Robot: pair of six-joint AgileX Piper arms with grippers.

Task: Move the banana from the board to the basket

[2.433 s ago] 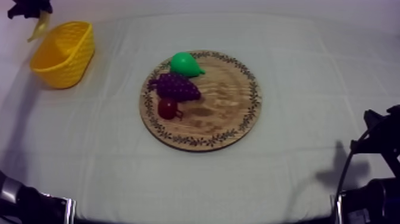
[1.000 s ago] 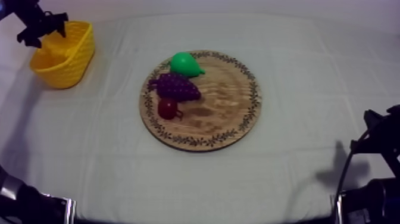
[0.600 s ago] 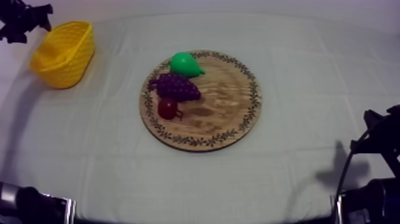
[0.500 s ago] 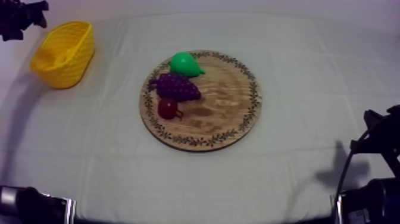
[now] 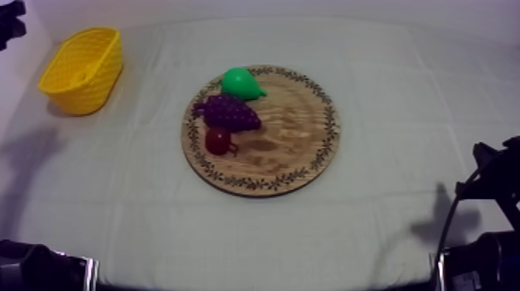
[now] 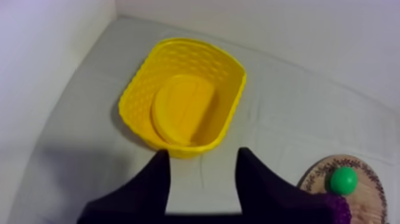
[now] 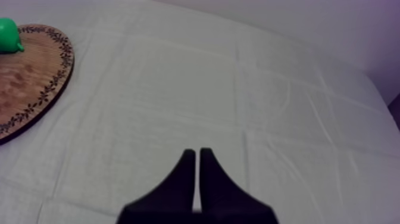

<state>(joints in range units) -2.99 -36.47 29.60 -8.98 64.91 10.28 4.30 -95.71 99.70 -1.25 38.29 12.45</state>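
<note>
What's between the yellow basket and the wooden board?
Only bare cloth. The top view shows the stretch from the yellow basket to the wooden board with nothing lying on it.

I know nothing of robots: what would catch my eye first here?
A round wooden board mid-table carries a green pear, purple grapes and a small red fruit. At the far left stands a yellow basket with the banana lying inside.

One each: basket (image 5: 94,87), board (image 5: 298,131), banana (image 6: 181,110), pear (image 5: 240,83), grape bunch (image 5: 228,113), small red fruit (image 5: 217,141)
</note>
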